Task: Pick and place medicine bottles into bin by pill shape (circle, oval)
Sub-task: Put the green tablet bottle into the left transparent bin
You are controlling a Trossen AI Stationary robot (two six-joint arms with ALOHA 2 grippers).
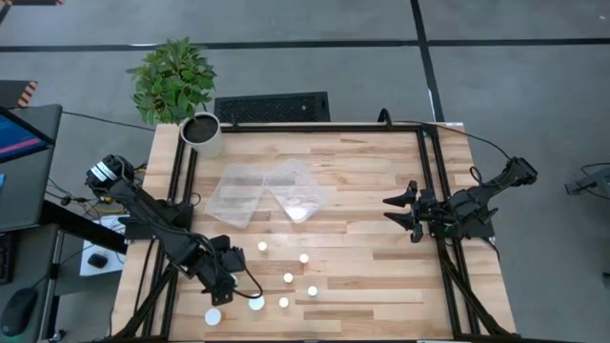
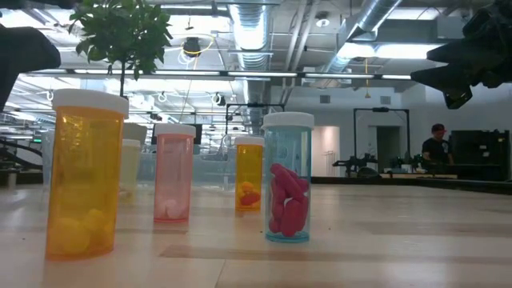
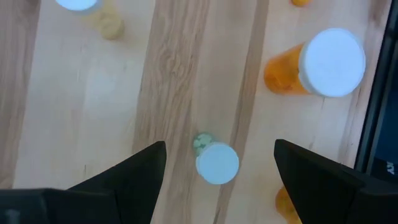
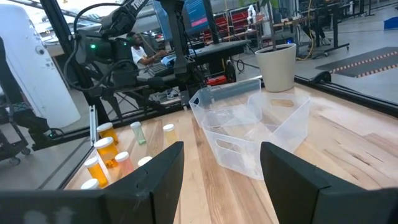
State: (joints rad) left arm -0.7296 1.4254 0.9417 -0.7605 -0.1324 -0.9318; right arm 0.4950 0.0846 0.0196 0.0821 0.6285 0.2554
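Note:
Several small medicine bottles with white caps stand upright on the wooden table [image 1: 381, 276], grouped near its front left [image 1: 288, 278]. The low view shows an orange one [image 2: 84, 180], a pink one [image 2: 174, 172] and a blue one with red pills [image 2: 287, 178]. My left gripper [image 1: 229, 281] hangs open over this group. In its wrist view the gripper [image 3: 219, 146] points down, its fingers standing on either side of a small green-bodied bottle [image 3: 217, 163] without touching it. My right gripper [image 1: 400, 211] is open and empty at the table's right side, clear of the bottles; it also shows in its own wrist view [image 4: 221, 155].
Two clear plastic bins [image 1: 238, 195] [image 1: 297, 191] lie side by side at the table's middle back. A white plant pot [image 1: 202, 133] stands at the far left corner. A wide-capped orange bottle [image 3: 333, 62] stands close to the left gripper, beside the black frame rail [image 3: 379, 93].

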